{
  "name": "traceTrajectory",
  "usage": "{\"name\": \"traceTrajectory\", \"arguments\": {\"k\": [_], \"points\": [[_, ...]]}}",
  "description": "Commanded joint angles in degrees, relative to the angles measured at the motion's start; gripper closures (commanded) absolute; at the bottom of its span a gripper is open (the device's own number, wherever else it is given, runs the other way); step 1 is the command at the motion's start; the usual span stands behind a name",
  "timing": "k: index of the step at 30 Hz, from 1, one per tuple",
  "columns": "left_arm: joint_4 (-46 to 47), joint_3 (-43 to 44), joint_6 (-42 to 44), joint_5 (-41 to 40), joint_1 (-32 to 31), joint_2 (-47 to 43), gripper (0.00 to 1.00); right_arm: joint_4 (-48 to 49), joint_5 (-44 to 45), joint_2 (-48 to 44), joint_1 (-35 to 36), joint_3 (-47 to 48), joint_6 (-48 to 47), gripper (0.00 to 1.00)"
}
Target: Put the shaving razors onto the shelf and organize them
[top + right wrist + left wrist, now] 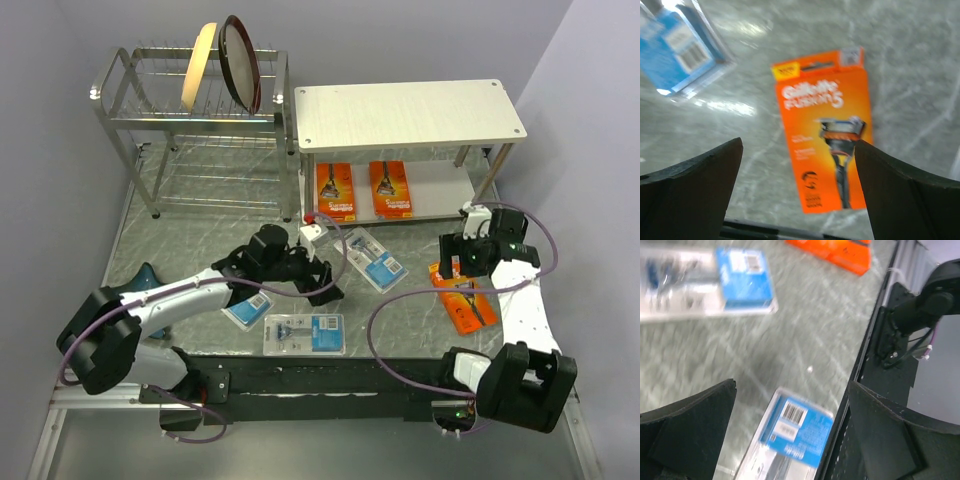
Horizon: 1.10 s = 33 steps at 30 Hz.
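The white two-tier shelf (410, 110) stands at the back right, with two orange razor packs (337, 190) (391, 188) on its lower board. A third orange pack (465, 305) (827, 130) lies on the table, below my open, empty right gripper (458, 262) (799, 145). Three clear and blue packs lie on the table: one in the middle (373, 258) (710, 282), one near the front edge (304, 333) (795, 432), and one (247, 310) partly under my left arm. My left gripper (318, 283) (791, 390) is open and empty above the front pack.
A chrome wire dish rack (190, 120) with a cream plate (203, 65) and a dark plate (240, 60) stands at the back left. A blue object (140, 278) lies at the left. A black rail (330, 375) runs along the front edge.
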Motion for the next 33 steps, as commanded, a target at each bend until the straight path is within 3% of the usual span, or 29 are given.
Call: {"name": "traceTrajectory", "arguments": {"k": [1,7,11,17,20,25,30,33], "points": [[2.6,4.3,5.7,-1.0,-1.9,1.6,0.0,-3.2,5.2,3.9,-1.6,1.9,-9.0,0.0],[-3.2,9.0,13.5,0.2,-1.8,3.1,0.01,-2.3,7.8,9.1,-3.6,2.2,-17.2,0.0],[-6.6,11.3,19.4,0.0,-1.5,5.5,0.01,-4.7,6.4,10.9,-9.3,4.1,-20.9,0.0],[-8.6,19.9,19.3,1.9,0.7,15.2,0.01,-4.3,0.7,12.8,-10.5,3.1,-21.9,0.0],[-7.1,21.6,17.0,2.1,0.9,16.0,0.01,-5.1,-2.9,16.8,-9.9,5.1,-20.5,0.0],[-6.3,19.3,16.7,1.5,1.8,14.7,0.01,-2.4,1.1,22.6,-7.3,5.9,-17.3,0.0],[-5.0,17.0,16.9,0.7,1.9,13.8,0.01,-2.3,2.3,25.2,-4.1,3.5,-20.7,0.0],[-6.8,17.1,16.9,1.2,1.8,13.6,0.01,-2.2,4.3,27.5,1.5,1.9,-24.5,0.0]]}}
